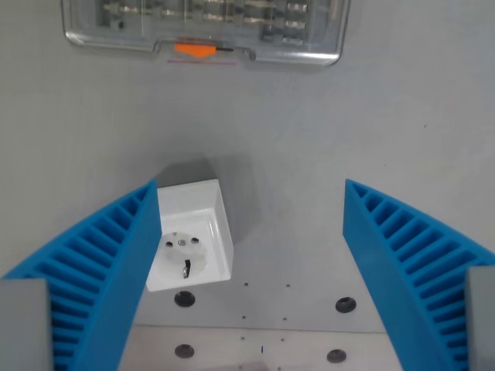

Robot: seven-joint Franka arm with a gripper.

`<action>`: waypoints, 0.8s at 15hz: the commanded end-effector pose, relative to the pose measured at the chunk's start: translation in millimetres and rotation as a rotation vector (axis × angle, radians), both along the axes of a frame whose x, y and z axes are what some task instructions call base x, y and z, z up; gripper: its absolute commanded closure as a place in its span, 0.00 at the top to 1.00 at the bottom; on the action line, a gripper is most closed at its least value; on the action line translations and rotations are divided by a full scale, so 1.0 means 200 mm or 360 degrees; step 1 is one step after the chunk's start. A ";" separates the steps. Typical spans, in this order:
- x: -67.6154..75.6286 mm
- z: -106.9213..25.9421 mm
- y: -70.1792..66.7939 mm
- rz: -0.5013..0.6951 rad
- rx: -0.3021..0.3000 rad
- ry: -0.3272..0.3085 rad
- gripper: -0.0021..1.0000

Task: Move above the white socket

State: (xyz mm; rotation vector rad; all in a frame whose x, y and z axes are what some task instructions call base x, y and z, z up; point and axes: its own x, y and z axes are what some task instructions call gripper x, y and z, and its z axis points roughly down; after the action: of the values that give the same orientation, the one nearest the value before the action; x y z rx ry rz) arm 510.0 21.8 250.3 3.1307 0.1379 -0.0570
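The white socket [192, 236] is a small white box with a round outlet face, sitting on the grey table. It lies toward the wrist view's left, right beside the left blue ribbed finger [100, 270], which overlaps its left edge. The right blue finger [410, 263] is far off at the wrist view's right. My gripper [251, 232] is open and empty, hovering above the table with the socket between the fingers but off-centre toward the left one.
A clear plastic case [205, 27] with an orange latch and metal bits lies at the top of the view. A lighter plate with several dark bolt holes [184, 298] runs along the bottom edge.
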 end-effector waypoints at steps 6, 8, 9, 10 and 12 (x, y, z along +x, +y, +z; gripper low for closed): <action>-0.14 -0.10 0.05 0.0128 -0.0008 -0.0183 1.00; -0.17 -0.13 0.06 0.0141 -0.0009 -0.0201 1.00; -0.18 -0.13 0.06 0.0147 -0.0010 -0.0207 1.00; -0.20 -0.14 0.07 0.0155 -0.0011 -0.0216 1.00; -0.23 -0.16 0.08 0.0167 -0.0013 -0.0229 1.00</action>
State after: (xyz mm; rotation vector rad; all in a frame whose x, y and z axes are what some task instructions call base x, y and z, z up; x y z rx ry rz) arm 480.6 36.8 214.8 3.1255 0.2040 -0.0867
